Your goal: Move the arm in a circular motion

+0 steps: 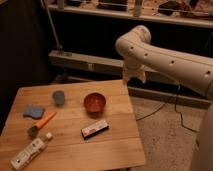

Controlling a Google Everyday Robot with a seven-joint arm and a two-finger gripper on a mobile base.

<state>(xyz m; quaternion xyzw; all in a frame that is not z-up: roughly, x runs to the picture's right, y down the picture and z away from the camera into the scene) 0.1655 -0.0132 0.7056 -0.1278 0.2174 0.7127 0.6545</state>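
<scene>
Camera view, arm (165, 57) stretching leftward, elbow bent — claw (134, 76) pointing down, grip unreadable

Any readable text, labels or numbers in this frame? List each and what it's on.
None readable.
Bar: printed wrapper, too blurred to read.
Tube: markings, too blurred to read.
Arm: only dark holes, no text.
Gripper: hangs past the table's far right corner, unmarked.

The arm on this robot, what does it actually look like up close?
The arm is smooth and cream-white, built of thick rounded tube segments with a row of small dark holes along its side. At its end, past the table's far right corner, the gripper is a short tapered tip in the same pale colour.
</scene>
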